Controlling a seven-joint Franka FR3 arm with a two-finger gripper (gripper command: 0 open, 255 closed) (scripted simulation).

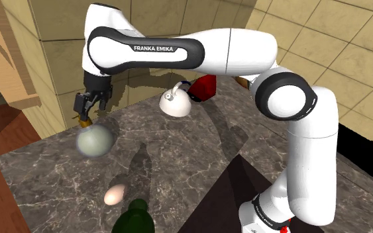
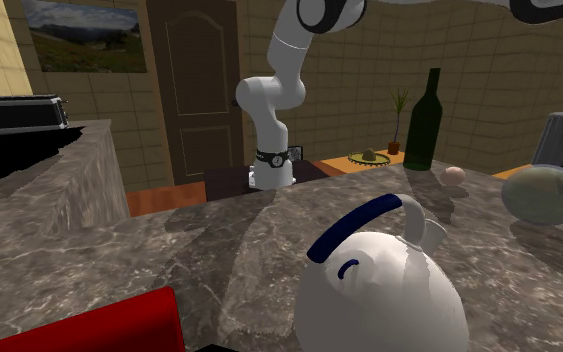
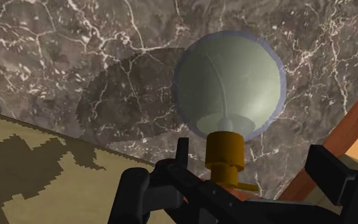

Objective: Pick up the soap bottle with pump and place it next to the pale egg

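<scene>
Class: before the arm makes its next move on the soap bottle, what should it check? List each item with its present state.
1. Fingers of the gripper stand apart: ok.
2. The pump sits between them: ok.
3. Fingers clasp the pump: not ok, not yet shut.
4. The soap bottle stands upright on the counter: ok.
5. Bare counter beside the egg: ok on the soap bottle's side; the green bottle stands close on the other.

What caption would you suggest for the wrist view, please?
Open black claw poised around the amber pump of a round grey-green soap bottle against a dark marbled counter.
</scene>
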